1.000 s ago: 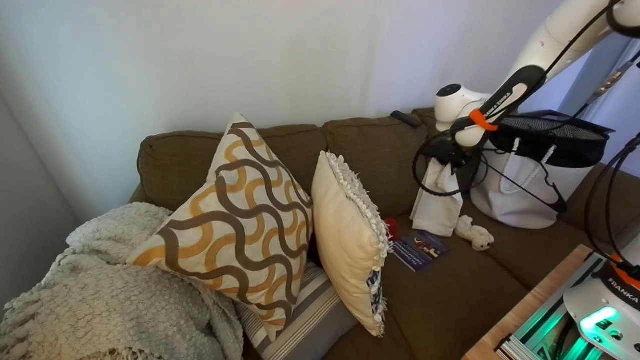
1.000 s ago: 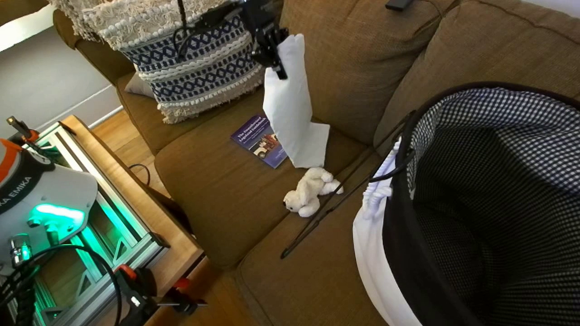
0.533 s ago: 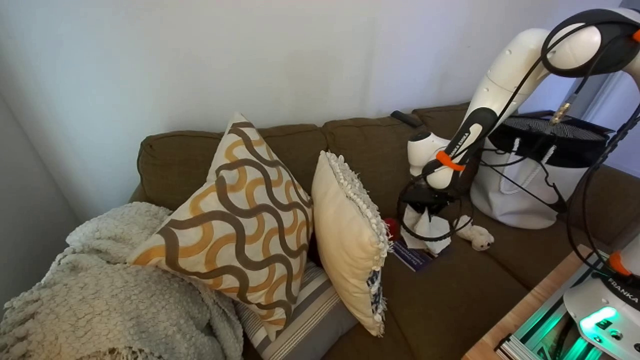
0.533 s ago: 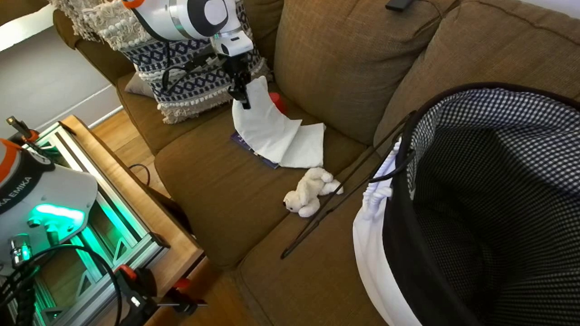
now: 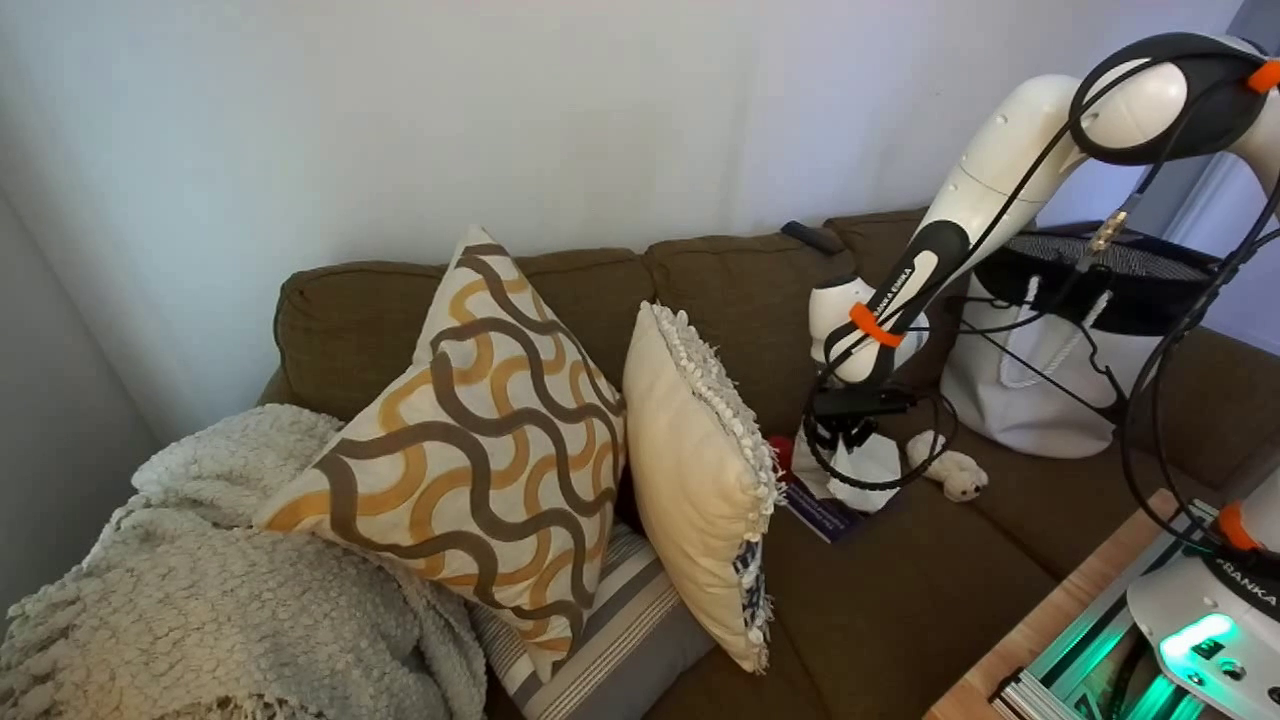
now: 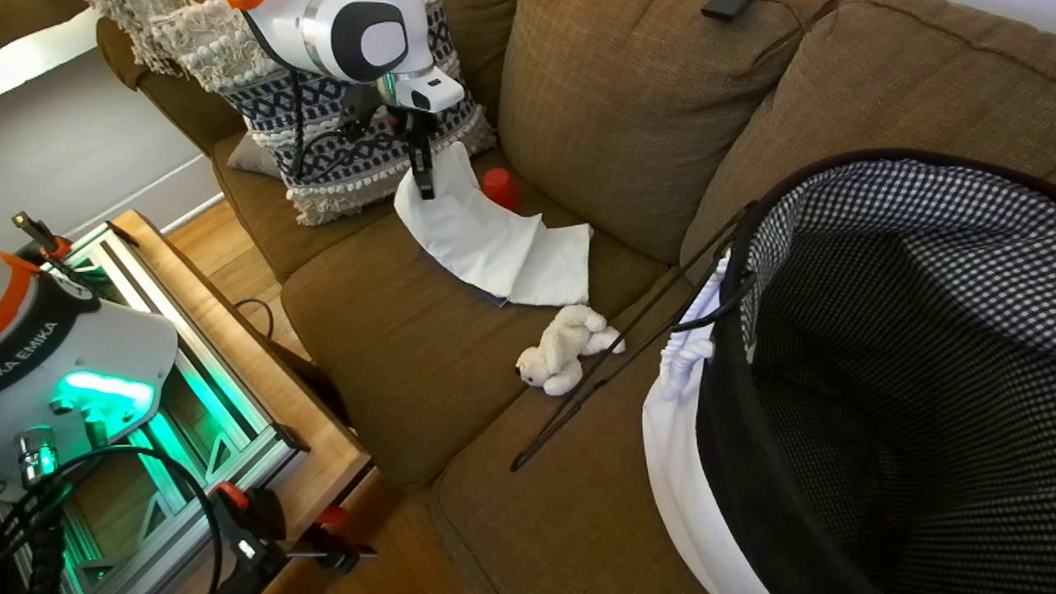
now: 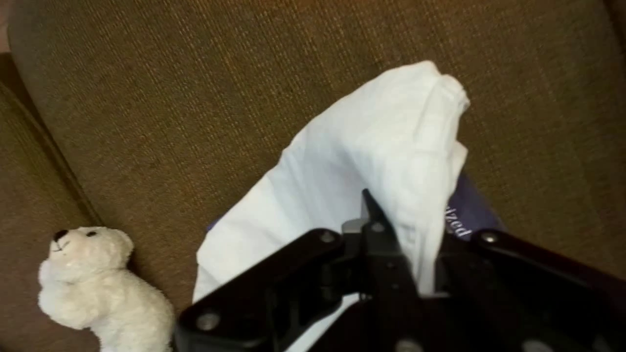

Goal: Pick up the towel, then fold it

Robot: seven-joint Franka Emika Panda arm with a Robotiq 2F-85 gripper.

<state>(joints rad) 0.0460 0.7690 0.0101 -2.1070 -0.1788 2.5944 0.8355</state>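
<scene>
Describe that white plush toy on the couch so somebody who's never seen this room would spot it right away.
On the brown couch, find the big black-and-white basket. Between it and the white towel, the plush toy lies on the seat. Unlike the smooth towel, it is fluffy and has a face with a dark nose.

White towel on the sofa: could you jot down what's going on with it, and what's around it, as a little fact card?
Towel: white, one end gathered up, the rest spread towards the brown sofa seat
Claw: closed on the gathered end
Fold: not finished
Underneath: purple book, partly covered
Nearby: white toy bear, lying on the seat; red cup
</scene>
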